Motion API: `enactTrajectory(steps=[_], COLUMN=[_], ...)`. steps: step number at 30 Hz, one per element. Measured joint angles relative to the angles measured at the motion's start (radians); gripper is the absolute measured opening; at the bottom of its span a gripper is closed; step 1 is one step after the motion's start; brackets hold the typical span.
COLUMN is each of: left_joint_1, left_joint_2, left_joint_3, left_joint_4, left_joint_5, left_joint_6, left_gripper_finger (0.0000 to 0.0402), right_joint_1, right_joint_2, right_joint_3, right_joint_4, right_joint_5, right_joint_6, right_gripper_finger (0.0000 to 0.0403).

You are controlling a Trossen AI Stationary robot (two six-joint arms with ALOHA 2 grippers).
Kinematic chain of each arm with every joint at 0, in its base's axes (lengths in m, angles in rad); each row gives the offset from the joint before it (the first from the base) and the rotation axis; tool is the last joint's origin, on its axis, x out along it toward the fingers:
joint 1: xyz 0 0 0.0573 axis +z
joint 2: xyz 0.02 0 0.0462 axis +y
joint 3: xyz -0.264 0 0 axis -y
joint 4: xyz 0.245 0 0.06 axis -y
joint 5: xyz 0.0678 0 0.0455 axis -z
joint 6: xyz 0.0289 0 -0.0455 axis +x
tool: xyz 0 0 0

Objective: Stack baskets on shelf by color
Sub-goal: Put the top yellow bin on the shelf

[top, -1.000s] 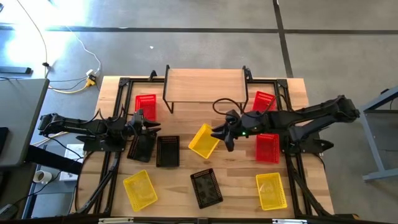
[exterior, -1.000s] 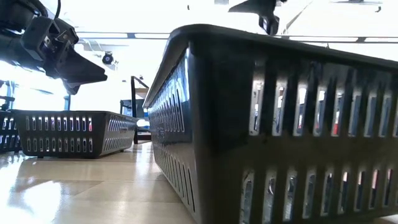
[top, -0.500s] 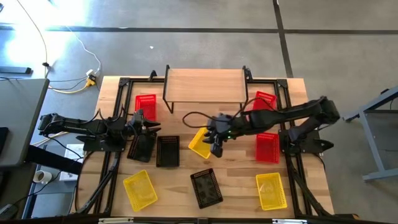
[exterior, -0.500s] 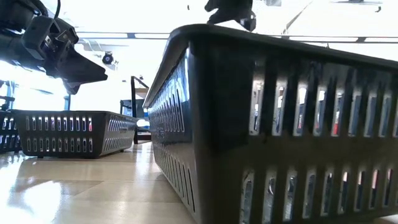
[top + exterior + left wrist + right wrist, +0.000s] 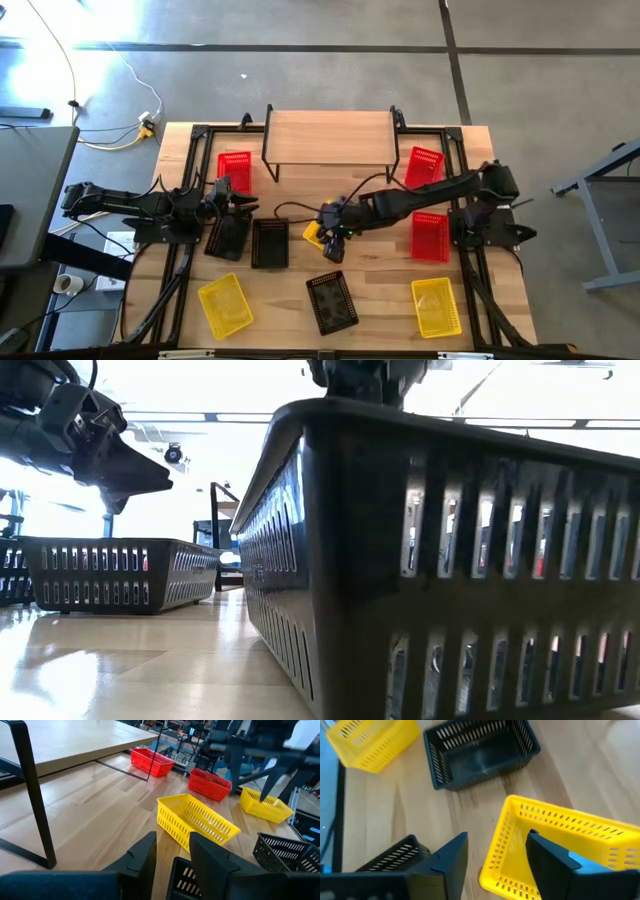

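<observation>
In the high view the shelf [image 5: 330,135] stands at the back middle, its top bare. Red baskets [image 5: 235,170] [image 5: 424,165] [image 5: 430,237], yellow baskets [image 5: 225,305] [image 5: 436,305] and black baskets [image 5: 270,243] [image 5: 331,302] lie scattered on the table. My right gripper [image 5: 330,240] hangs open over the middle yellow basket [image 5: 555,845], its fingers straddling that basket's near wall without closing. My left gripper [image 5: 237,202] hovers open above another black basket [image 5: 226,238], holding nothing. From table height this left gripper [image 5: 135,470] is well above a black basket [image 5: 110,575].
The table's black frame rails [image 5: 185,260] run along both sides. The shelf's thin black leg [image 5: 37,795] stands close to the left gripper. A black basket [image 5: 450,560] fills the low view up close. Cables lie on the floor at the left [image 5: 140,125].
The right arm has swung left and reached down over the middle yellow basket, its fingers spreading a little wider. The left arm has stayed still.
</observation>
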Motion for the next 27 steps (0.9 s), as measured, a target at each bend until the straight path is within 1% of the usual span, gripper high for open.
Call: enactTrajectory(steps=[10,24,27], left_joint_1=[0.000,0.000,0.000], left_joint_2=[0.000,0.000,0.000], left_joint_3=[0.000,0.000,0.000], left_joint_4=[0.000,0.000,0.000], left_joint_5=[0.000,0.000,0.000], left_joint_6=[0.001,0.001,0.001], left_gripper_finger=[0.0106,0.0106,0.0106], right_joint_1=[0.004,0.021,0.020], right_joint_2=[0.112,0.195,0.207], right_joint_3=[-0.001,-0.001,-0.002], right_joint_4=[0.030,0.038,0.037], right_joint_5=[-0.053,-0.033,-0.031], right_joint_6=[0.025,0.027,0.048], right_gripper_finger=[0.0197,0.0197,0.0192])
